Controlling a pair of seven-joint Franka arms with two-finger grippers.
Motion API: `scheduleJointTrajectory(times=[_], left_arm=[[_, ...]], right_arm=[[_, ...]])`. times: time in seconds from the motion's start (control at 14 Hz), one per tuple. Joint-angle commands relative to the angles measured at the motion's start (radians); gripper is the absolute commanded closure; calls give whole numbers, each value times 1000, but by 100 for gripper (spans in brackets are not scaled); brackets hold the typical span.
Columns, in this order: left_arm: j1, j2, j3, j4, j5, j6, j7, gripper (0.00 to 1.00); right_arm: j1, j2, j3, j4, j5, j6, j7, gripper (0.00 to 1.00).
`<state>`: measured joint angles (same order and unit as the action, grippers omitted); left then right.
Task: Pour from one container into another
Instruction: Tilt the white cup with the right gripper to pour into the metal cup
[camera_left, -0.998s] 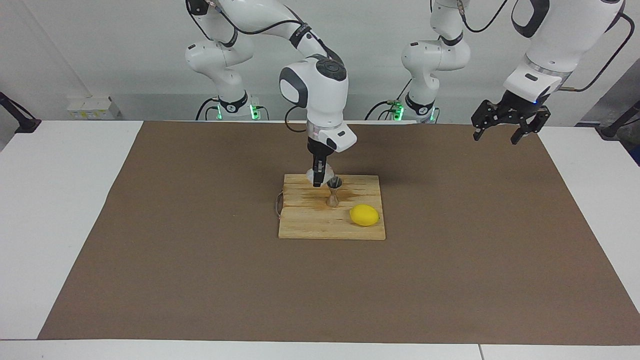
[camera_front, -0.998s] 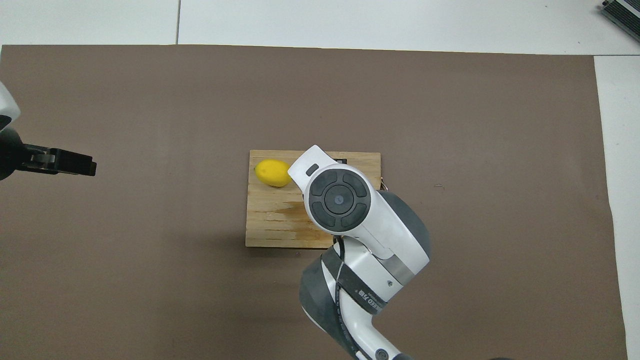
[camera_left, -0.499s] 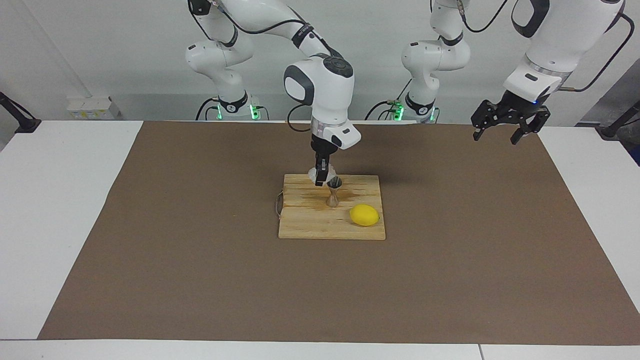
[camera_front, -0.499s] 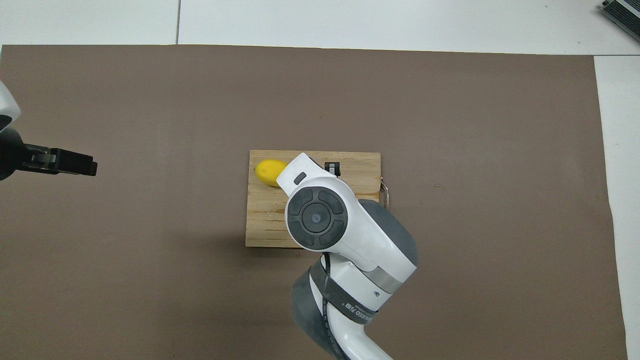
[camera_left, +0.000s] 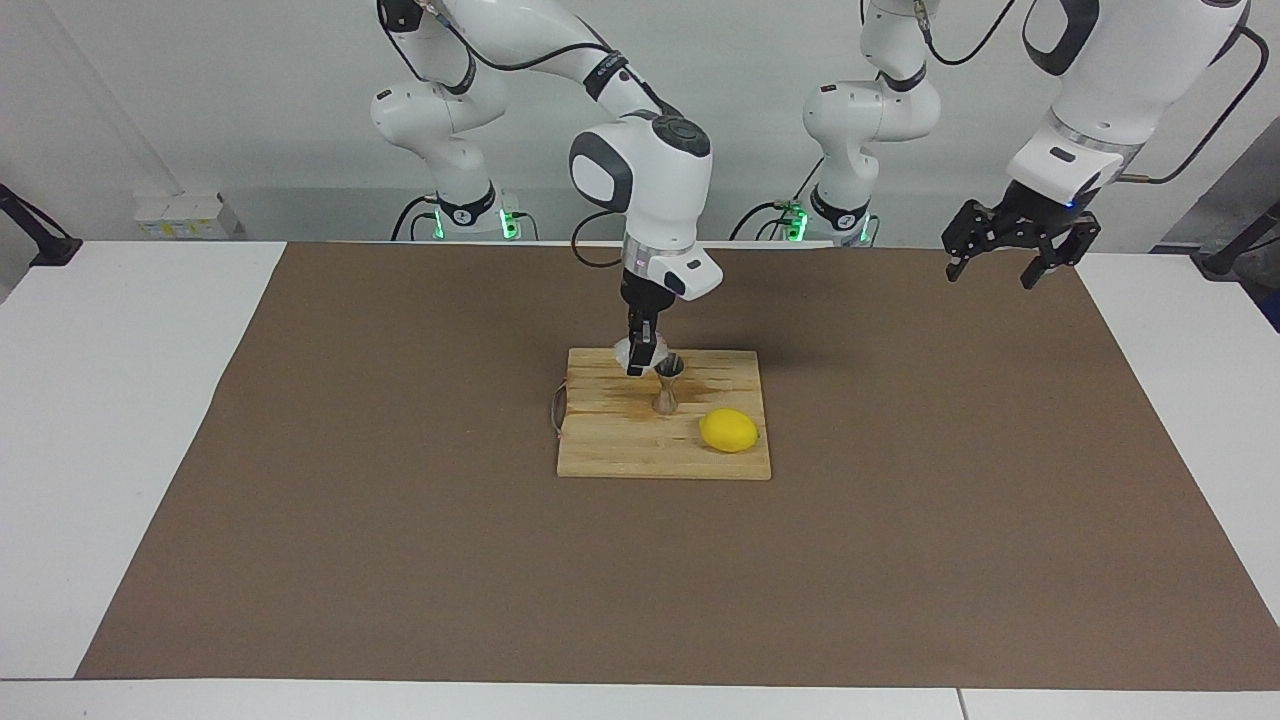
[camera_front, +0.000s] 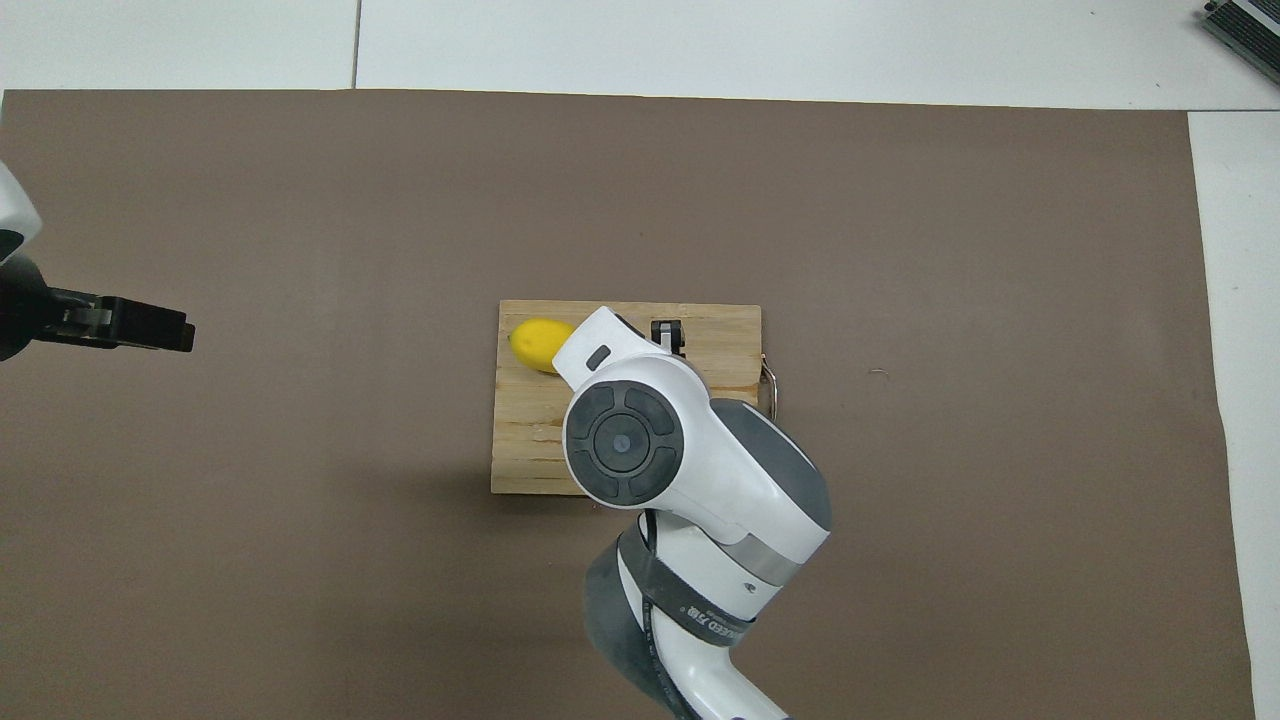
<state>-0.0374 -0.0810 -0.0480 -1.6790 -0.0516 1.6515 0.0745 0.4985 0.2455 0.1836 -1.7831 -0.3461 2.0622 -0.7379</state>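
Only facing: jigger (camera_left: 667, 384) and glass cup (camera_left: 630, 351), overhead arm-hidden.

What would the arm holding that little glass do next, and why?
Probably tip the glass cup further toward the jigger. The right gripper is shut on the cup, holding it beside the jigger's open top on the wooden board, so pouring looks to be underway or about to begin. The left gripper waits open, off toward its end of the table.
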Motion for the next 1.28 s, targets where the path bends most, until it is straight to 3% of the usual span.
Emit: scheduleJointTrajectory(times=[0.0, 1.21], left_arm=[[-12, 9, 7, 18, -7, -16, -15, 0], [-13, 9, 7, 16, -7, -19, -15, 0]], right_arm=[[0, 8, 4, 8, -51, -11, 26, 100], [37, 0, 4, 5, -137, -43, 40, 100]])
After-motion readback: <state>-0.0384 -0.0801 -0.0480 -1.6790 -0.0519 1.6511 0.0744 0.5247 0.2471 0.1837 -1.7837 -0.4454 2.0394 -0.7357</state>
